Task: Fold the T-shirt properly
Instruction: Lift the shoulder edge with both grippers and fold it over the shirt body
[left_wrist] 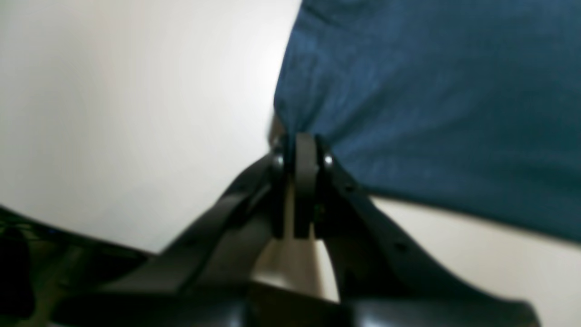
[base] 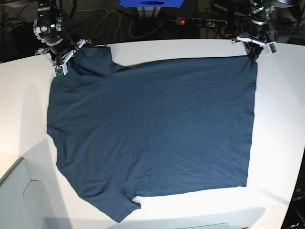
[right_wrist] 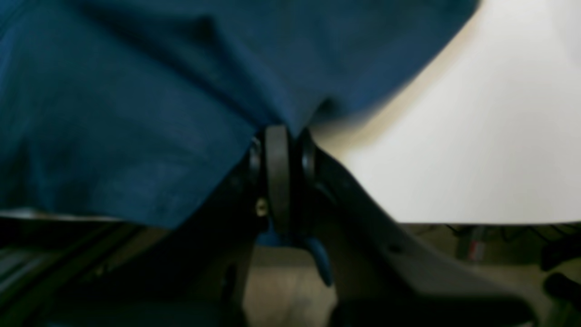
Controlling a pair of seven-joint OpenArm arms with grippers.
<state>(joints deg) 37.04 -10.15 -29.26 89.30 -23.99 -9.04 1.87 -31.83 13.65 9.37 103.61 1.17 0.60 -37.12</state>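
Left wrist view: the left claw (left_wrist: pixel 303 150) is clamped shut on an edge of the T-shirt (left_wrist: pixel 431 100).

Right wrist view: the right claw (right_wrist: pixel 278 141) is pinched shut on its edge too.

Base view: the T-shirt lies spread flat on the white counter (base: pixel 281 119), both far corners gripped. No fold shows yet; all the folding seems left.

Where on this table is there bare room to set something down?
Bare table lies beside the T-shirt on the right arm's side, a strip beyond the hem on the other side, and a band along the near edge. The far corners are crowded by both claws.
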